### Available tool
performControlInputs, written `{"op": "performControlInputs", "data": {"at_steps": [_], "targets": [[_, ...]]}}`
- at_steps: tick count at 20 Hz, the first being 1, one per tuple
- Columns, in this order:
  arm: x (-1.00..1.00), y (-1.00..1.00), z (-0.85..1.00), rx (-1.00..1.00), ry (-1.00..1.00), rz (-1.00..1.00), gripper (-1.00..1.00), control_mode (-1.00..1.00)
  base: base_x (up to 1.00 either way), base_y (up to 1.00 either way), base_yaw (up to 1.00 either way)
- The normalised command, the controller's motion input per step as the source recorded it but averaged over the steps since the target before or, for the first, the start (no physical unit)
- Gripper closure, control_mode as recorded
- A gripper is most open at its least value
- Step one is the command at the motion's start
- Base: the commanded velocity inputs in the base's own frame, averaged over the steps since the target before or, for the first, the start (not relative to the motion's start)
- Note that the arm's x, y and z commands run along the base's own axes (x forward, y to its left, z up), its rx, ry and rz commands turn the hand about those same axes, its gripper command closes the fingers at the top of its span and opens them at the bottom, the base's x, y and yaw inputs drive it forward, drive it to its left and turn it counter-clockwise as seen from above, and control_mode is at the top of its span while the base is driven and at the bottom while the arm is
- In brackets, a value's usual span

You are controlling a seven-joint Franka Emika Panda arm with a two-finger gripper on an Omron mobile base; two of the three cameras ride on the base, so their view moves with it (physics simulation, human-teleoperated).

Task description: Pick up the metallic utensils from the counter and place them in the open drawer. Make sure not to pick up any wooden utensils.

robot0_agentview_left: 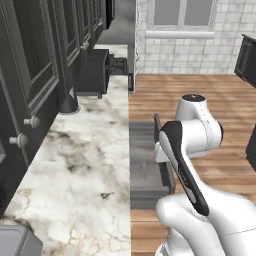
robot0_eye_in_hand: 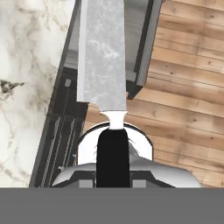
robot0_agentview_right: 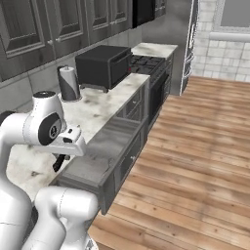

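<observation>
My gripper is shut on the black handle of a metallic utensil, a knife with a broad grey blade. In the hand view the blade points away from the hand and lies over the open drawer. The drawer is pulled out from the counter's edge, beside the white marble counter. In the right base view the gripper hangs low over the near end of the drawer, just off the counter. The wooden utensils are out of view.
A black toaster oven and a dark cylinder stand at the back of the counter, with a stove beyond. Dark wall cabinets hang over the counter. Wooden floor lies beside the drawer. A grey box sits at the counter's near corner.
</observation>
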Motion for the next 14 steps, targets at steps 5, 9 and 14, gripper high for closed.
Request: {"op": "performControlInputs", "data": {"at_steps": [5,9,14], "targets": [[0.13,0.02,-0.06,0.00,-0.05,-0.05,1.00,-1.00,0.15,0.10,-0.04],[0.45,0.05,-0.29,0.00,-0.13,-0.14,1.00,-1.00,0.00,0.00,0.00],[0.86,0.04,-0.46,0.05,-0.05,-0.16,1.00,-1.00,0.00,0.00,0.00]]}}
